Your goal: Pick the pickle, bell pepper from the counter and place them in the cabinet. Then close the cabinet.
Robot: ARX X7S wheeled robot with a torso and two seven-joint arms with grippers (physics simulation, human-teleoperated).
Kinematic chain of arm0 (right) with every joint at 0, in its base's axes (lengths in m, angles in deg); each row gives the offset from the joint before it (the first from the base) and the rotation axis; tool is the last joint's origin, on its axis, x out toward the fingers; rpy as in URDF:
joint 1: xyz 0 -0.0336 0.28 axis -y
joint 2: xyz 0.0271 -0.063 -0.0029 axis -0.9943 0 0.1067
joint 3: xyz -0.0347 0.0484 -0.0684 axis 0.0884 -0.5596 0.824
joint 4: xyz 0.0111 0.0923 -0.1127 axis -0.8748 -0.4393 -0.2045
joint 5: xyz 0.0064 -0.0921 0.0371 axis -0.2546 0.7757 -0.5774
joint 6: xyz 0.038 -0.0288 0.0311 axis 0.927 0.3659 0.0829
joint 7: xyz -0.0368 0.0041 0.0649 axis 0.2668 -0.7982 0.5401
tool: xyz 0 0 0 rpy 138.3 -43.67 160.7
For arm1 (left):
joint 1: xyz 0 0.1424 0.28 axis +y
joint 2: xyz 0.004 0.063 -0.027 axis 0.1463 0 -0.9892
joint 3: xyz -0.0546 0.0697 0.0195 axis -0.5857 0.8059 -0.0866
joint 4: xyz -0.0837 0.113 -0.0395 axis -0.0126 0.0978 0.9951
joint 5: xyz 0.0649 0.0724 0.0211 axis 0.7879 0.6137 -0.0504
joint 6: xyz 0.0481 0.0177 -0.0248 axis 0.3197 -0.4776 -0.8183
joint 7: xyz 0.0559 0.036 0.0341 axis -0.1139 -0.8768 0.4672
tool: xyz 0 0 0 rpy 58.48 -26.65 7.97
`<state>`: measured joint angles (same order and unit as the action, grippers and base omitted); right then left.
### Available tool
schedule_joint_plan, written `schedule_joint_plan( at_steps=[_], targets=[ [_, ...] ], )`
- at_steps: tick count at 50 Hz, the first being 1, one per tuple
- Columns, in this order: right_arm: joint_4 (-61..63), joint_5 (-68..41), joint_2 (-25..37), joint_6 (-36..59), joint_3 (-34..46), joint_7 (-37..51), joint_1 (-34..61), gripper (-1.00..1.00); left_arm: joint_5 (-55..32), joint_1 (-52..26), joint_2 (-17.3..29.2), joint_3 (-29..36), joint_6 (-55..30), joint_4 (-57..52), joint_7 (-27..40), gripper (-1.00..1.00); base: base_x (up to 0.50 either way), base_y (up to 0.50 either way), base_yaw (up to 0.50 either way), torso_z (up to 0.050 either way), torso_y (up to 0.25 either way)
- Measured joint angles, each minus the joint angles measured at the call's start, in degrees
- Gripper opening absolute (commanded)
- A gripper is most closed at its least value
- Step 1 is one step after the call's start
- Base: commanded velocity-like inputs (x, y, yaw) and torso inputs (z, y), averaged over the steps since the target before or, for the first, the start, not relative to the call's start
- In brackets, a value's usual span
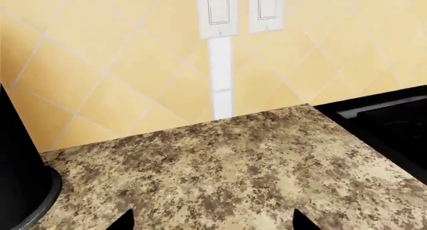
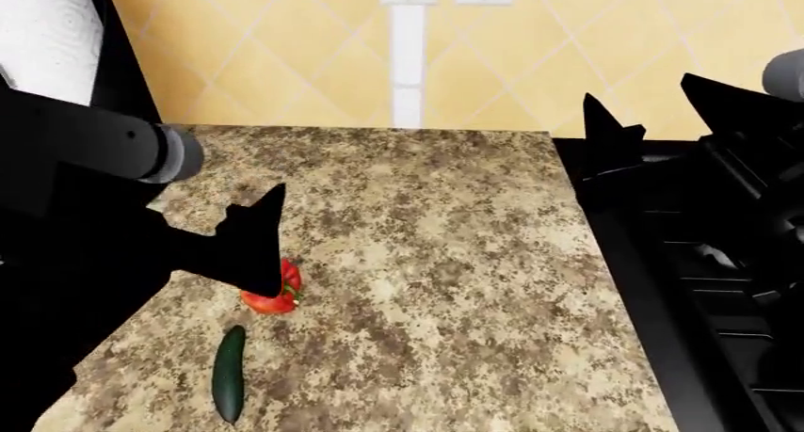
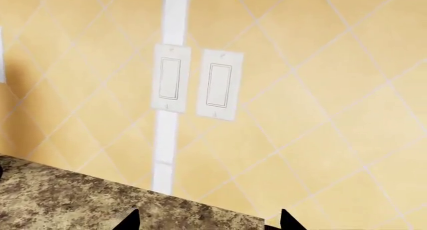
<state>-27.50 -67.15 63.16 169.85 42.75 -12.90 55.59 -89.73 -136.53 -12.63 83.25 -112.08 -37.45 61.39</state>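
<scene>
The red bell pepper [image 2: 281, 298] lies on the granite counter [image 2: 440, 263] at the front left, partly hidden under my left gripper [image 2: 264, 248]. The dark green pickle [image 2: 229, 374] lies just in front of it, near the counter's front edge. My left gripper is open and empty, above the pepper; in the left wrist view [image 1: 213, 222] its tips stand wide apart over bare counter [image 1: 220, 165]. My right gripper [image 2: 647, 107] is open and empty, raised over the counter's right edge by the stove; in the right wrist view [image 3: 208, 222] it faces the tiled wall.
A black gas stove [image 2: 703, 263] borders the counter on the right and shows in the left wrist view [image 1: 393, 125]. A paper-towel roll [image 2: 51, 32] stands at the back left. A black rounded object [image 1: 20, 180] stands close beside the left gripper. Two wall switches [image 3: 193, 84] sit on the yellow tiled backsplash.
</scene>
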Motion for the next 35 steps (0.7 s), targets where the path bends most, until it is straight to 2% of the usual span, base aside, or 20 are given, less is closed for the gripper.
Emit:
schedule_joint_plan(
  at_steps=[9,17,25,35],
  targets=[
    [-0.4,-1.9,-0.4,1.4,-0.1,2.0,1.6,1.00,-9.7,4.9,4.1,1.9,8.5,-3.7,8.3,1.00,0.00,0.00,0.00,0.000,0.000],
    [-0.8,-4.0,-0.7,2.3,-1.0,3.7,2.5,1.00,-11.0,10.0,6.7,2.2,13.3,-6.2,13.3,1.00,0.00,0.00,0.00,0.000,0.000],
    [-1.3,-5.7,-0.9,2.6,-1.8,5.3,3.2,1.00,-8.8,15.4,7.3,2.5,14.9,-7.0,14.2,1.00,0.00,0.00,0.00,0.000,0.000],
    [-1.9,-7.5,-1.0,2.5,-2.2,6.9,3.8,1.00,-4.3,20.9,6.9,3.4,14.1,-5.6,12.2,1.00,0.00,0.00,0.00,0.000,0.000]
  ],
)
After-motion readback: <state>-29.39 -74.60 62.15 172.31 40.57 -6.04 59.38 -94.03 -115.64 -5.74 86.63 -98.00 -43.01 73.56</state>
